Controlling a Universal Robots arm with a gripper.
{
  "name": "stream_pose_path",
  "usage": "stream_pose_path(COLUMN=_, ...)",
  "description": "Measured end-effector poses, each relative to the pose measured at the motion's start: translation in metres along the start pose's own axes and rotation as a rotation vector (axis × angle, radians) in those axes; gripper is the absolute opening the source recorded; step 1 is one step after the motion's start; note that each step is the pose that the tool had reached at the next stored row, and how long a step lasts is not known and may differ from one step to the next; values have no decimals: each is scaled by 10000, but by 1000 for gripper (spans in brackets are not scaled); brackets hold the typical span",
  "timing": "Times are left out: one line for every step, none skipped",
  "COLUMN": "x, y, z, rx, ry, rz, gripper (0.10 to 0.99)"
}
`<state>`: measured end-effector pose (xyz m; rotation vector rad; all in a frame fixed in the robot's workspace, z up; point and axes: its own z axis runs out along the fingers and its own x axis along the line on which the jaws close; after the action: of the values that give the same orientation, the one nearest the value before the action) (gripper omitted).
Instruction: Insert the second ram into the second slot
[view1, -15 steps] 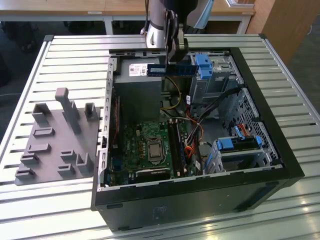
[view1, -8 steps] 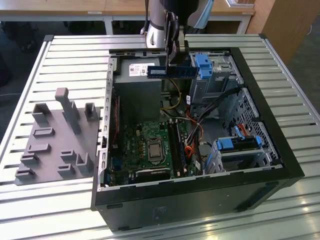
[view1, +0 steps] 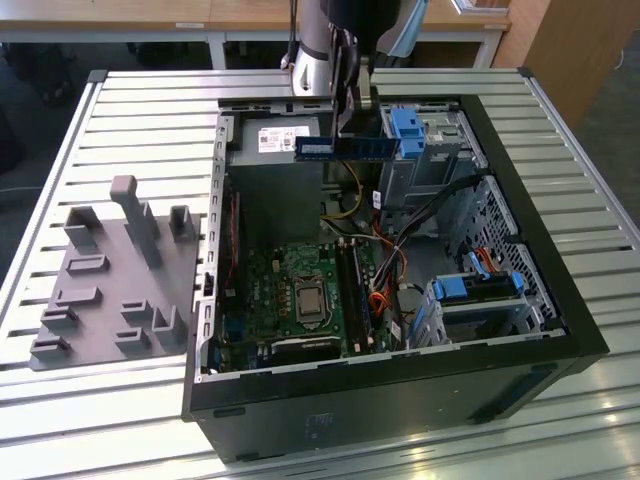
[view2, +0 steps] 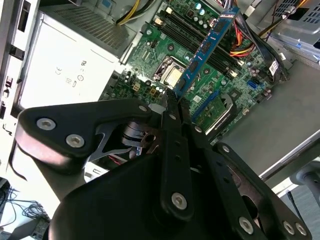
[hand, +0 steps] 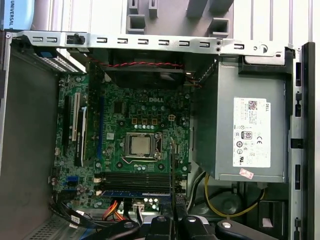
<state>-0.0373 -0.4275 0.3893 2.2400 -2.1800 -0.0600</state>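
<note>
Slatted metal desk (view1: 140, 110) carried an open computer case (view1: 400, 410). Pincer (view1: 347, 128) hung over the case's motherboard (view1: 300, 290), narrow, clamped on the second ram (view1: 345, 147) at its upper edge. Stick was level, well above the motherboard's memory slots (hand: 135, 179), long axis seemingly crosswise to them.

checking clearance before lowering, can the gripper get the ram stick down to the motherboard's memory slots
Likely yes: gripper holds the ram stick above the open case; nothing covers the memory slots.
</note>
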Motion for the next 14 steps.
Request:
stream_pose_path(x=7, y=0, z=0, rx=0, ry=0, rz=0, gripper=137)
stream_pose_path(x=14, y=0, z=0, rx=0, ry=-1, rz=-1, gripper=137)
stream_pose_path(x=20, y=1, z=1, rx=0, ry=-1, rz=1, gripper=137)
stream_pose_path(x=25, y=1, z=1, rx=0, ry=-1, rz=0, gripper=137)
stream_pose_path(x=30, y=1, z=1, rx=0, ry=0, rz=0, gripper=137)
stream_pose_path(x=36, y=1, z=1, rx=0, ry=0, rz=0, gripper=137)
stream_pose_path(x=41, y=1, z=1, rx=1, ry=0, rz=0, gripper=137)
stream_pose_path(x=47, y=1, z=2, rx=2, ry=0, rz=0, gripper=137)
stream_pose_path(x=54, y=1, z=2, rx=2, ry=0, rz=-1, gripper=137)
stream_pose_path(x=63, y=2, z=3, rx=3, ry=0, rz=-1, gripper=137)
stream_pose_path(x=72, y=2, z=3, rx=6, ry=0, rz=-1, gripper=137)
stream_pose_path(x=79, y=3, z=4, rx=8, ry=0, rz=-1, gripper=137)
stream_pose_path(x=88, y=3, z=4, rx=11, ry=1, rz=0, gripper=137)
stream_pose_path(x=97, y=4, z=5, rx=15, ry=1, rz=-1, gripper=137)
